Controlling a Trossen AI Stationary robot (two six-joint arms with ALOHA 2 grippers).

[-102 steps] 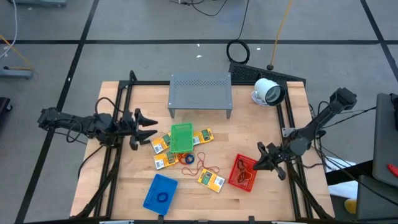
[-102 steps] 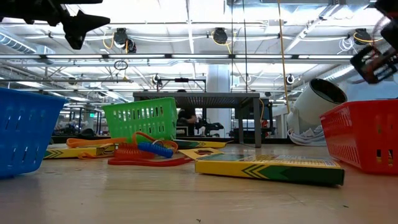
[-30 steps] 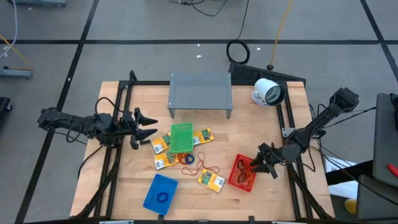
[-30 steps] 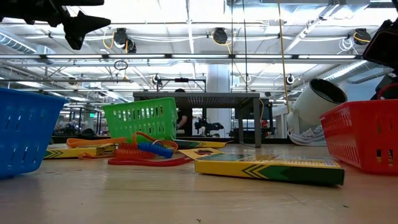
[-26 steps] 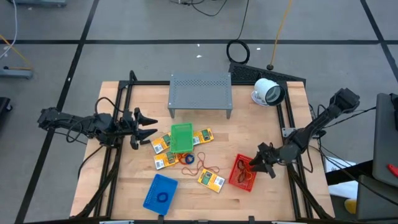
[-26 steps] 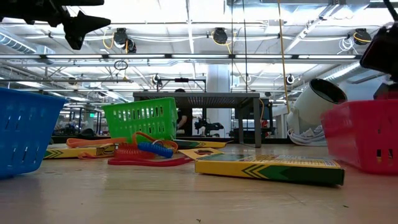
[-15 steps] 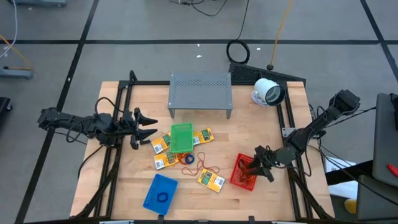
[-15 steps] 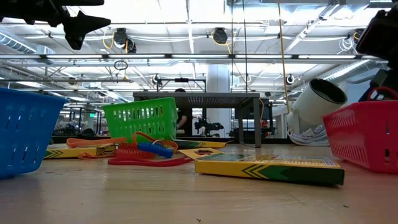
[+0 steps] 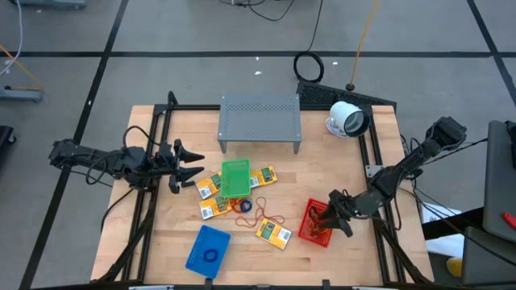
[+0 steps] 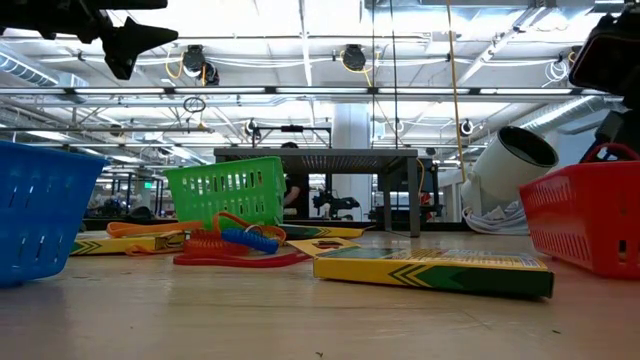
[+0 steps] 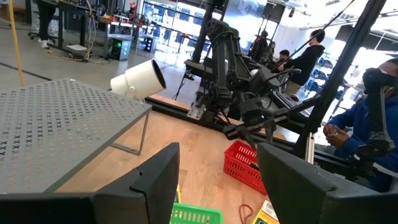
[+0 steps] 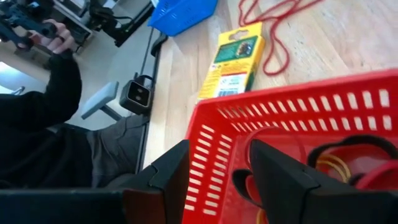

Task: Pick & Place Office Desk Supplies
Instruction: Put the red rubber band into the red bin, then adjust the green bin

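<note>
Yellow packets [image 9: 274, 233] [image 9: 208, 187] [image 9: 264, 176] lie flat on the wooden table around a green basket [image 9: 235, 179]. Thin rubber bands [image 9: 270, 219] and a blue ring [image 9: 244, 205] lie among them. My right gripper [image 9: 324, 219] stands open over the red basket [image 9: 310, 229], with its fingers [image 12: 168, 180] above the inside. Red, black and yellow bands [image 12: 323, 165] lie in that basket. My left gripper [image 9: 190, 161] hangs open above the table's left side, level and holding nothing. My right gripper comes at the red basket slanting down from the table's right side, over its right wall. The fingers stand above the bands inside [image 12: 249, 180]. Whether they touch the basket or a band, I cannot tell.
A grey perforated shelf [image 9: 260, 121] stands at the far middle, with a white round device [image 9: 348, 119] at the far right. A blue basket [image 9: 208, 248] holding a ring sits near the front edge. People [image 11: 373, 124] and a sleeve [image 12: 43, 106] show beyond the table.
My right gripper has moved toward the table's left, from beside the red basket's right wall to over its inside, and has opened partway. The basket has jolted and now sits slightly tipped in the low view. Everything else has kept still.
</note>
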